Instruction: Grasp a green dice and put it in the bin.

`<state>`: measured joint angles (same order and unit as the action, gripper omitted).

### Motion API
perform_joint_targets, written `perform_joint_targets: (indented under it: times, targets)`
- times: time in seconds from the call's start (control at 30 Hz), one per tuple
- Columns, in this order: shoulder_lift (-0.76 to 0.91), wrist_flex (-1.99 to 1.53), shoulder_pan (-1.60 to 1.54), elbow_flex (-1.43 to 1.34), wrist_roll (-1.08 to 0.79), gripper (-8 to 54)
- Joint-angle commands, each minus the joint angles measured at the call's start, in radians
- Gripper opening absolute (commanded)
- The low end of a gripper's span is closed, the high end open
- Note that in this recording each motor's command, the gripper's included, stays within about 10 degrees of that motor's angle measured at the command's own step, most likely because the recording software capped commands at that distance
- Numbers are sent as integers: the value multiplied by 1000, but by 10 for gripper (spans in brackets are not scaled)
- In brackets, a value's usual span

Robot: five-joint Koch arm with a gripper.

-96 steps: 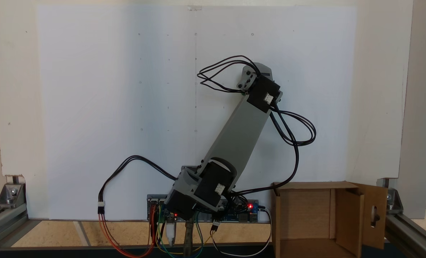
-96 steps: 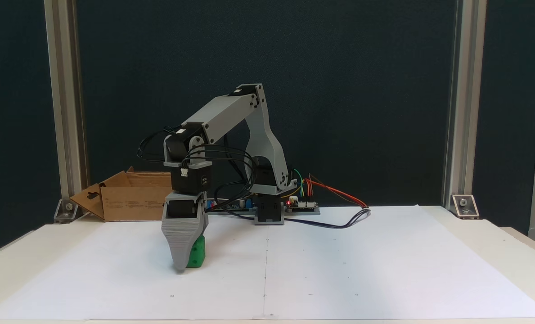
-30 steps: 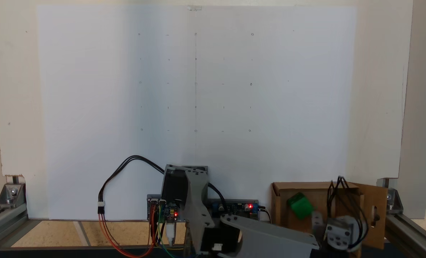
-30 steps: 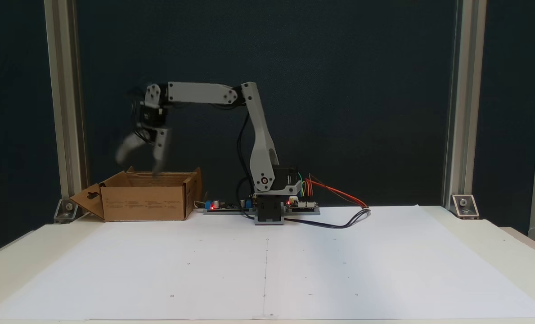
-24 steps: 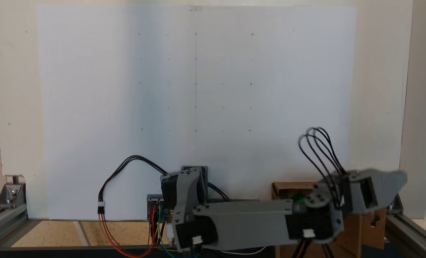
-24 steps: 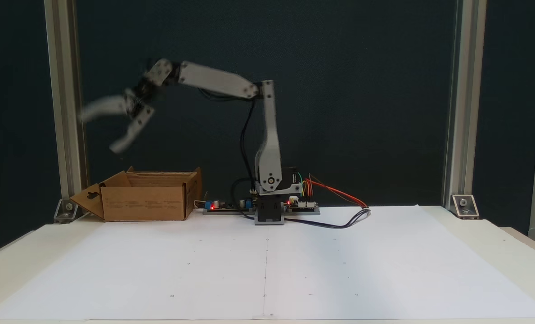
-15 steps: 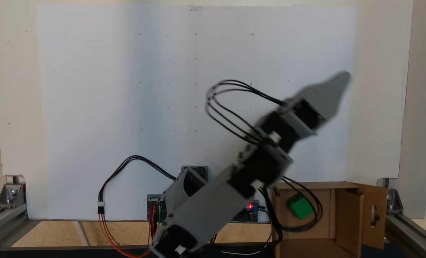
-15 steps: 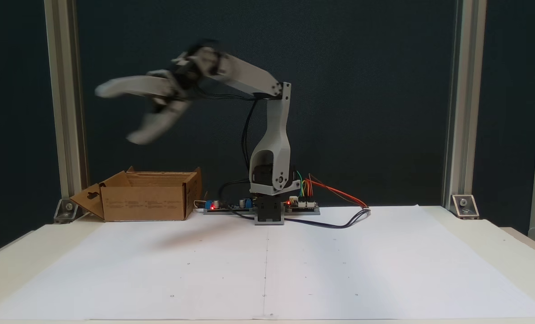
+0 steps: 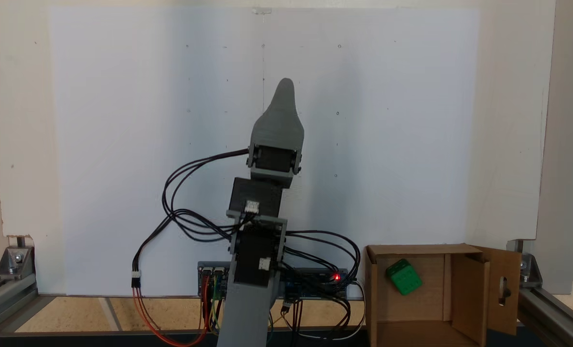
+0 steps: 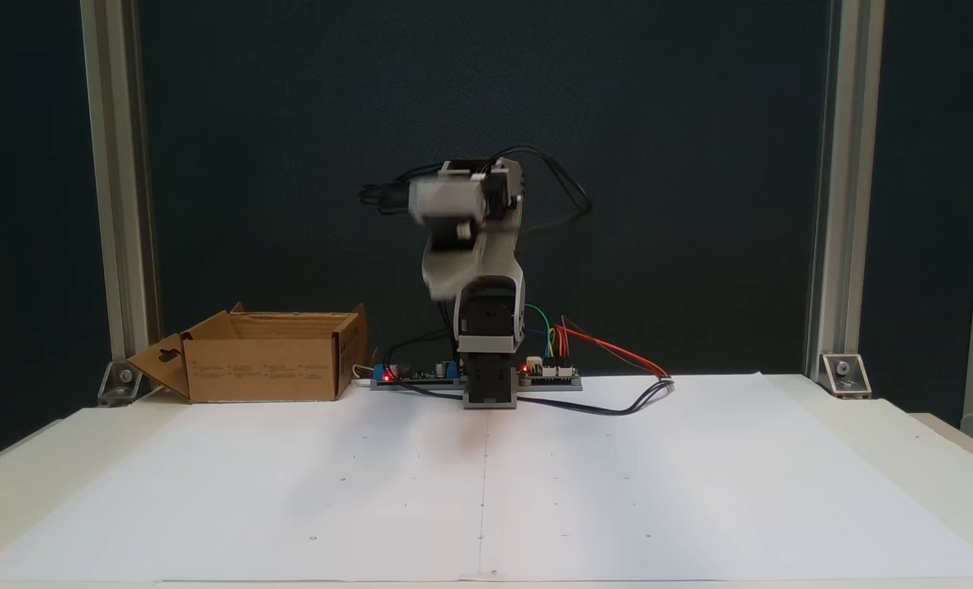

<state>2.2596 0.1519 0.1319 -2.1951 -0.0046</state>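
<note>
The green dice [image 9: 404,276] lies on the floor of the brown cardboard bin [image 9: 416,249], flat but turned at an angle, near the bin's left wall in a fixed view. From the front the bin [image 10: 265,368] stands at the back left of the table and its walls hide the dice. My gripper [image 9: 285,86] is far from the bin, high over the middle of the white sheet, pointing away from the arm's base. Seen from the front, the gripper [image 10: 445,245] faces the camera and is blurred; one jaw sits high and the other hangs lower, apart, with nothing between them.
A controller board [image 9: 315,279] with a red light and coloured wires [image 10: 609,352] sits by the arm's base [image 10: 488,384]. Aluminium posts [image 10: 118,204] stand at both back corners. A large white paper sheet [image 10: 486,491] covers the table.
The gripper carried the dice from the sheet to the bin, opened and dropped it inside. Since then the arm has lifted and swung from over the bin back to the table's centre line.
</note>
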Motion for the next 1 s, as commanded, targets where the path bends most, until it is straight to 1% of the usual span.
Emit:
perform_joint_targets:
  times: [0.0, 0.43, 0.67, 0.97]
  targets:
    - [114, 164, -21, -15, 38, 444]
    - [114, 676, -28, -233, 29, 440]
    - [112, 958, -29, -457, 32, 440]
    - [112, 1304, -146, -669, 31, 432]
